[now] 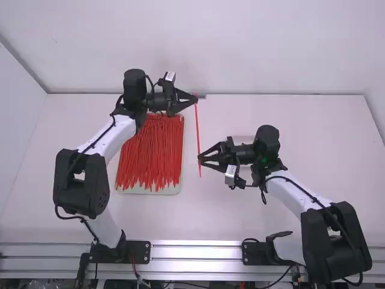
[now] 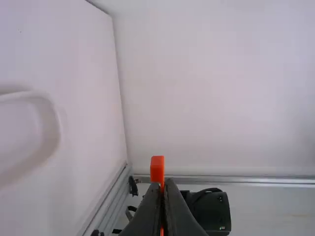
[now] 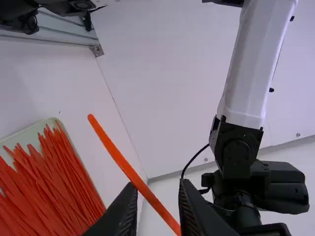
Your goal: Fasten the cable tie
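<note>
Grippers aloft: left gripper (image 1: pixel 194 100) tight on cable tie (image 1: pixel 198 135), right gripper (image 1: pixel 201 158) closing around it.

Bright, diffuse light from overhead washes the white table (image 1: pixel 313 120) evenly. Around the tray (image 1: pixel 148 191) shadows are soft and pale – a thin one along its near rim, a faint smudge to its right under the right arm (image 1: pixel 295 188). Just right of the tray the cable tie (image 1: pixel 198 138) shows vivid against the pale surface.
</note>
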